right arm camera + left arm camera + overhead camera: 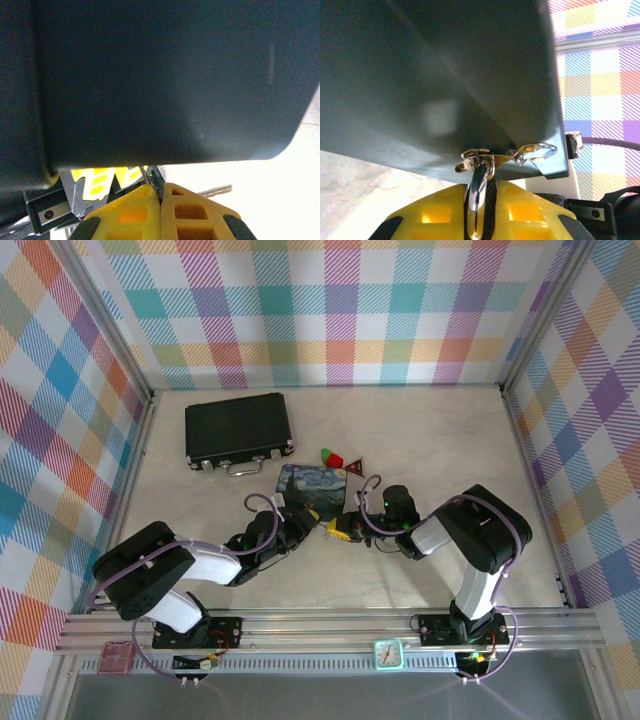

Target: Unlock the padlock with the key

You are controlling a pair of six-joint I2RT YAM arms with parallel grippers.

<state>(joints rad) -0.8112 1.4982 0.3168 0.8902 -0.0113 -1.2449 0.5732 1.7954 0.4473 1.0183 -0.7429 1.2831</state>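
The left pincer (305, 523) and the right pincer (343, 530) meet tip to tip, low over the counter (450, 450). The blue swirly box (310, 486) sits just past them, touching or almost touching the left pincer. The black case (238, 428) is farther off, beyond the left pincer. Red and green blocks (329, 456) and a dark red triangle (358, 468) lie just past the box, on the right pincer's side.

In the left wrist view, the left pincer (480, 187) is squeezed nearly closed. Its yellow fingers (432, 215) pinch a shiny curved metal piece. This looks like the padlock (479, 175). It sticks up from between the finger tips. Small shiny metal bits sit right at its top end, with one more a little to the right of the tips. They are too small to tell apart. A big dark shape (435, 80) hangs above the fingers.

In the right wrist view, the right pincer (161, 192) has its two yellow fingers (192, 212) pressed together, with just a thin line between them. A thin dark sliver pokes out at the tips. I cannot tell what it is. The key (216, 190), a small toothy metal strip, shows just to the right of these tips, over the pale counter. I cannot tell if it rests there or is lifted. The other pincer's yellow fingers show to the left of the tips.
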